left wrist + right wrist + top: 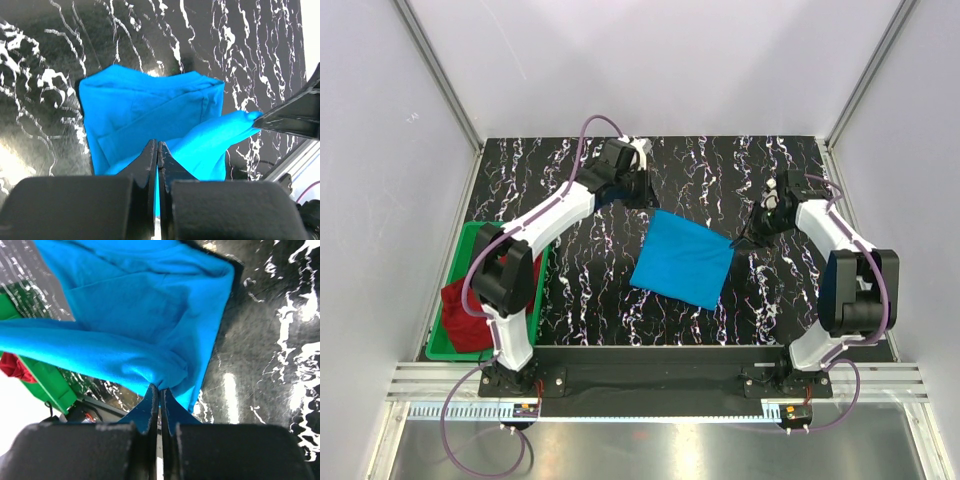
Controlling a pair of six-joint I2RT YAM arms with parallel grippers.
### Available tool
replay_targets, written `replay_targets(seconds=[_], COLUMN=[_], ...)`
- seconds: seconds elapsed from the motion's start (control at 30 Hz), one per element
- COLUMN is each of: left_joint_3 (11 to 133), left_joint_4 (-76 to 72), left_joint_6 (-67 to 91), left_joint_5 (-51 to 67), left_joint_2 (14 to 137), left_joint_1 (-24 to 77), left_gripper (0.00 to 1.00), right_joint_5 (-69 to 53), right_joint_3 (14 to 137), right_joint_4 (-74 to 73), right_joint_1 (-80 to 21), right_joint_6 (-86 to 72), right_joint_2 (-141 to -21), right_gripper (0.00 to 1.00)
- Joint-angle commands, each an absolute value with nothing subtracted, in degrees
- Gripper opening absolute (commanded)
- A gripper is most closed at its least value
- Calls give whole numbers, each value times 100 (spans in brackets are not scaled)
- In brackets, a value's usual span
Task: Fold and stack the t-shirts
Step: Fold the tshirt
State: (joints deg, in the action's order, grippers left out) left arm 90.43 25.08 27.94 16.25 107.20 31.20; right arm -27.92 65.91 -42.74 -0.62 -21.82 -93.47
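Blue t-shirt [682,258]: folded to a rough square, lying on the table between the two pincers. One corner is at the left pincer and the neighbouring corner at the right one.
Blue t-shirt, close up: most of it lies flat beyond the fingertips. The top layer is lifted into a taut band running from one pincer across to the other.
Left pincer [157,147]: fingers pressed together with a fold of the blue cloth nipped between their tips, at the shirt's far left corner.
Right pincer [160,390]: also clamped on the blue cloth, which bunches into small creases just ahead of its tips, at the shirt's right corner.
The two pincers together: they face each other across the shirt. From the left wrist view, the right one's dark fingers [287,116] show at the end of the stretched band.
Dark red t-shirt [465,318]: bunched up in the green bin, well apart from both pincers, off behind the left pincer beside that arm's base. From the right pincer it shows as a small red patch far off to the side.
Green bin [468,232]: at the left edge of the table, far from the right pincer, with the blue shirt lying between them.
Table [580,290]: black with white veining. It is bare and glossy just beside each pincer, where the cloth ends.
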Motion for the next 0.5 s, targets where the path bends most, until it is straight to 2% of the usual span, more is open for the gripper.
replay_targets(seconds=[0.0, 0.27, 0.47], left_joint_3=[8877, 8999, 9841], left_joint_4=[2294, 2355, 2443], left_joint_6=[2883, 2971, 2901], left_joint_5=[1362, 1327, 1626], left_joint_2=[10336, 10616, 11625], left_joint_1=[3103, 2997, 2795], left_gripper=[0, 0, 0], right_joint_5=[-2971, -2980, -2848], right_joint_3=[6662, 7233, 7585], right_joint_4=[-4438, -4465, -4377], right_joint_1=[-35, -35, -35], right_joint_6=[-2074, -2057, -2091], right_joint_2=[-9018, -9439, -10044], right_gripper=[0, 0, 0])
